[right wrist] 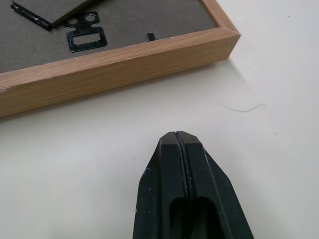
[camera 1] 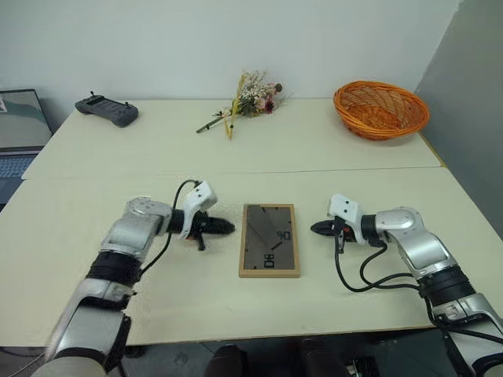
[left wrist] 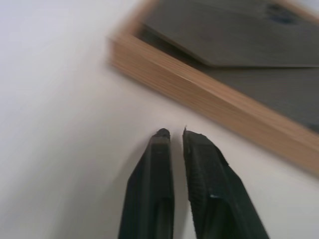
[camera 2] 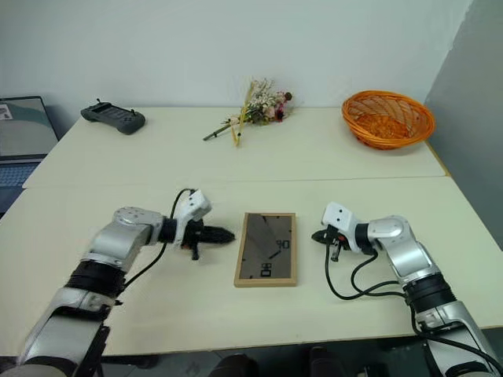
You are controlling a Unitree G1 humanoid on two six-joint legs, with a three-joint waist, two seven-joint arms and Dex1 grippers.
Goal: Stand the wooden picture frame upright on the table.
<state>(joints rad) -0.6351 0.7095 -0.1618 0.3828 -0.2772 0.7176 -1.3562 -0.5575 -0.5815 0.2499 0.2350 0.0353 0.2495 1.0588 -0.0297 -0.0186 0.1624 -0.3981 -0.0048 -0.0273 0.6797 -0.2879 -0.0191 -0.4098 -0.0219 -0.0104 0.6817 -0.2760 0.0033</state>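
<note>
The left hand [camera 1: 222,227] sits just beside the left long edge of the wooden picture frame [camera 1: 269,239], its two black fingers parted only by a narrow slit and holding nothing. The right hand [camera 1: 317,228] faces it from the other side, pressed fully shut and empty, near the right edge but not touching it.

The frame lies flat on the desk [camera 1: 94,243], back side up, between the two hands on the near half, this side of the seam. Its long axis runs away from the robot toward the far wall. The dark backing shows black marks and a fold-out stand, which seems to lie folded flat — so the picture faces down into the desk.

The risk, as I see it, is the low edge. Fingers this nearly closed cannot straddle the wood; a push from one side alone would likely slide the frame across the smooth top rather than lift it. And if it is tipped up with the stand not swung out, it will probably fall straight back over.
</note>
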